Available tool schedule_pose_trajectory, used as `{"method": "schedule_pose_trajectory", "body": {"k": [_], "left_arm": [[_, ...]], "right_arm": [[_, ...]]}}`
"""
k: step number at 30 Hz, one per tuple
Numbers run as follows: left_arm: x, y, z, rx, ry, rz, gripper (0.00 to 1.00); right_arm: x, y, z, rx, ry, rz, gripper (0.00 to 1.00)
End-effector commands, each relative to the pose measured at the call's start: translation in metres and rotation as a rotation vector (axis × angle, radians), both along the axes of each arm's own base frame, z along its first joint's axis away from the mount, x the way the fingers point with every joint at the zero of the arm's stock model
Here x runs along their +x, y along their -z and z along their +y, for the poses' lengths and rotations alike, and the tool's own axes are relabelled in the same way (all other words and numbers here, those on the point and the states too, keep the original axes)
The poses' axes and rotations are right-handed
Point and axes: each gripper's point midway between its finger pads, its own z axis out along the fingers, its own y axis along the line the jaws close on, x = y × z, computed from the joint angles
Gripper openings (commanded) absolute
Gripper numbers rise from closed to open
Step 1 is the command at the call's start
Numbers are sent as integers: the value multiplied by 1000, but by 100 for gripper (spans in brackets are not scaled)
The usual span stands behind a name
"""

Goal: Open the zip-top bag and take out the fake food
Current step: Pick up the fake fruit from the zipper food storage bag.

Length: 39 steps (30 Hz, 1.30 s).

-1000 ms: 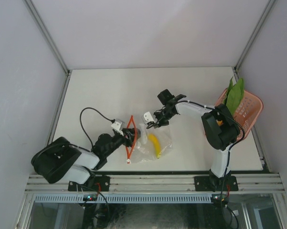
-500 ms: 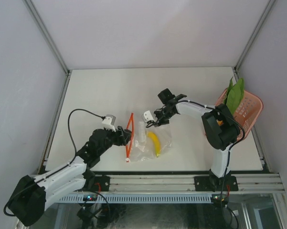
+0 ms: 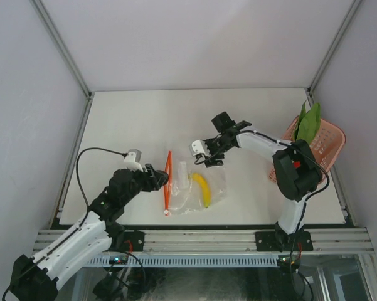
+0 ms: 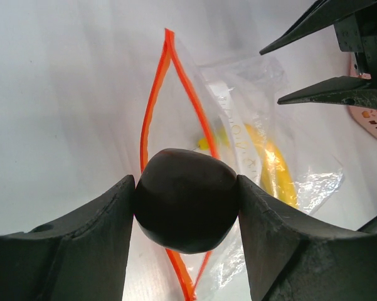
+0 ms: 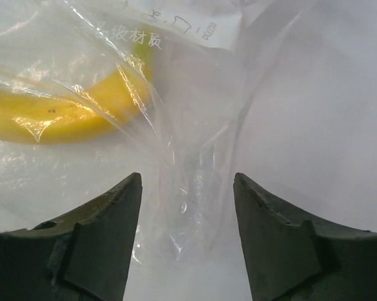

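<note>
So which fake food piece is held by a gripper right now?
The dark ball, clamped in the left gripper; the banana lies loose inside the zip-top bag.

A white table (image 3: 144, 119) stands between plain grey walls (image 3: 194, 37).

Your right gripper (image 5: 186, 183) stands with its jaws apart; a crinkled fold of the clear bag (image 5: 188, 125) lies between them, not pinched. Inside the bag, upper left, you see the banana (image 5: 56, 113). A white label (image 5: 194, 25) with print sits at the top edge, with the table (image 5: 326, 94) to the right.
</note>
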Motion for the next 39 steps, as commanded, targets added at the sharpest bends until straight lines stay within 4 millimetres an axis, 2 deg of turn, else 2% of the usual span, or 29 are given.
{"method": "schedule_pose_trajectory", "body": {"k": [1,9,20,32,34,39], "left_arm": [[6,-41,0,-62,-25,-63,25],[0,-74,-6,-156,1,-112,25],[-10,-117,-32,-381,105,-162,25],[-14,-146,-54,-641,204,-167,25],[-15,-149,-56,-682,214,-166,25],[-17,-159,-60,-828,241,-146,25]], "right_arm": [[-3,-48,5,118,-20,-51,62],[-16,-89,5,199,-27,-70,69],[-45,-139,5,318,-27,-54,71],[-84,-183,9,444,-62,-48,72],[-90,-181,9,459,-60,-32,72],[-94,-193,15,531,-43,-48,73]]}}
